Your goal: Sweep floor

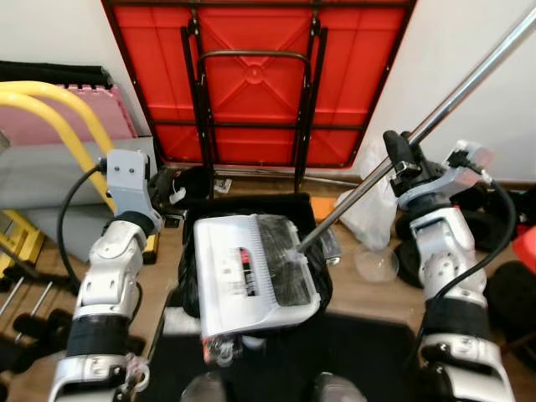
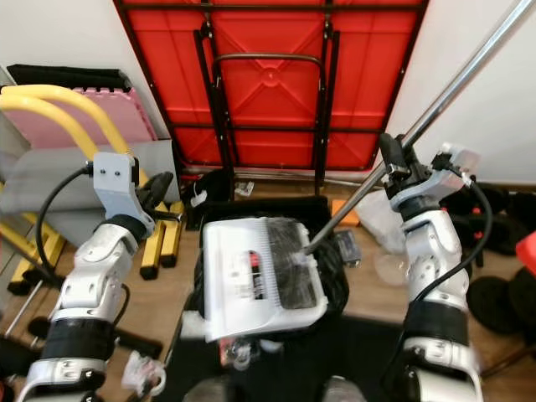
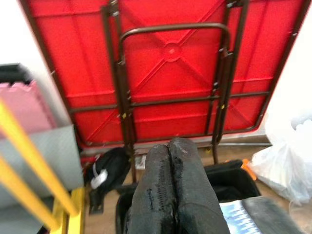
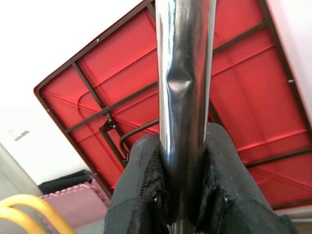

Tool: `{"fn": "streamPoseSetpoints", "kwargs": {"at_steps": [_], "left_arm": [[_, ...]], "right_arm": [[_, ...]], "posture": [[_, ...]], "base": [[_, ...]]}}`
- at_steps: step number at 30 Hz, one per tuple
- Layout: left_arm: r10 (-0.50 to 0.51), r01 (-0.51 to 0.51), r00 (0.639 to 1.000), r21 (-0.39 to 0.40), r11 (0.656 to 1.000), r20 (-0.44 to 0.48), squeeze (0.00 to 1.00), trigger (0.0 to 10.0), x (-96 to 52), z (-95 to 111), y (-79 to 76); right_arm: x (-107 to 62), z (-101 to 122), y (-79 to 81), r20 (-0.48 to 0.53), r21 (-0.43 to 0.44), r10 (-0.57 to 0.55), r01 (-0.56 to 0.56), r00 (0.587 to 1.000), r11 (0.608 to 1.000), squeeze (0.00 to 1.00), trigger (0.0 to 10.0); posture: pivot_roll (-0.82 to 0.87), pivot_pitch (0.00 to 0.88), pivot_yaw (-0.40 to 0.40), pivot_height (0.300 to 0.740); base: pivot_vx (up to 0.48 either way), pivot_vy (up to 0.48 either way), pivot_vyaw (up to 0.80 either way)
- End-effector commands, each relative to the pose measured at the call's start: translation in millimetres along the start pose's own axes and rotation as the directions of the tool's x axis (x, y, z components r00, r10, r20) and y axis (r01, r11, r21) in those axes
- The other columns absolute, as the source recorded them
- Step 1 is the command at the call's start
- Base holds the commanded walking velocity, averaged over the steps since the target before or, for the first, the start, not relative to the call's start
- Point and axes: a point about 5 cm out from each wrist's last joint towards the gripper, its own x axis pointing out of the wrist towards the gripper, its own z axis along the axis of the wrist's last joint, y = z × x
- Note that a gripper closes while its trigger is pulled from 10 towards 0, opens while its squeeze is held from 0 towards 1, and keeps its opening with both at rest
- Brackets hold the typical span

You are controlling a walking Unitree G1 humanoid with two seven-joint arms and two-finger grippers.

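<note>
**Right gripper clamped on the metal pole, dustpan over the bin**

While the robot stands close over it, one white plastic dustpan (image 1: 255, 276) with a comb-toothed edge lies tilted on top of one black bin lined with a black bag (image 1: 322, 289), a clear film covering part of its face. One long shiny metal pole (image 1: 435, 113) meets the dustpan at its right side and rises diagonally up and away to the right. The right gripper (image 4: 183, 190) has its two black fingers (image 4: 144, 195) closed on this pole, one on each side, a little way above the dustpan; in the head views it sits to the right of the dustpan, at the end of the raised silver arm. The left gripper (image 3: 170, 190) is held out to the left of the dustpan, its two fingers pressed together with nothing between them. Just right of the dustpan, on the wooden floor (image 1: 368, 293), lie one crumpled clear plastic bag (image 1: 368, 205) and one round clear lid or dish (image 1: 375, 262). Left of the dustpan are two curved yellow tubes (image 1: 59, 113), with one pink foam mat (image 2: 109, 126) leaning behind them. Beyond the dustpan, one red folding table (image 1: 260, 79) with dark metal legs folded flat stands on edge against the white wall (image 1: 50, 33).
</note>
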Motion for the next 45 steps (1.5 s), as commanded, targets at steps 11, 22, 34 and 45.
{"fn": "streamPoseSetpoints", "kwargs": {"at_steps": [11,22,34,45], "left_arm": [[-0.022,0.022,1.0,-0.018,1.0,-0.018,0.0,10.0,-4.5,-3.1,-2.2],[-0.107,0.107,0.994,-0.006,0.994,-0.008,0.0,10.0,-21.6,8.0,-13.9],[-0.342,0.346,0.938,-0.075,0.935,0.061,0.0,10.0,-41.8,49.2,-46.7],[-0.386,0.388,0.922,-0.096,0.917,0.042,0.0,10.0,-52.6,57.0,-58.8]], "right_arm": [[3.8,14.1,9.9,0.052,-0.007,0.044,-0.044,0.998,0.999,0.0,10.0],[12.7,30.4,11.7,0.091,-0.103,0.006,0.003,0.996,0.995,0.0,10.0],[55.2,58.6,16.1,0.109,-0.308,0.006,0.028,0.994,0.951,0.0,10.0],[75.7,72.9,24.2,0.124,-0.401,0.039,0.014,0.992,0.916,0.0,10.0]], "posture": [[0.03,0.022,-0.011,0.74],[0.05,0.11,-0.011,0.74],[0.07,0.199,-0.026,0.74],[0.08,0.229,-0.027,0.74]], "base": [[0.153,0.0,0.07],[0.0,0.0,0.0],[0.0,0.0,0.0],[0.0,0.0,0.0]]}}
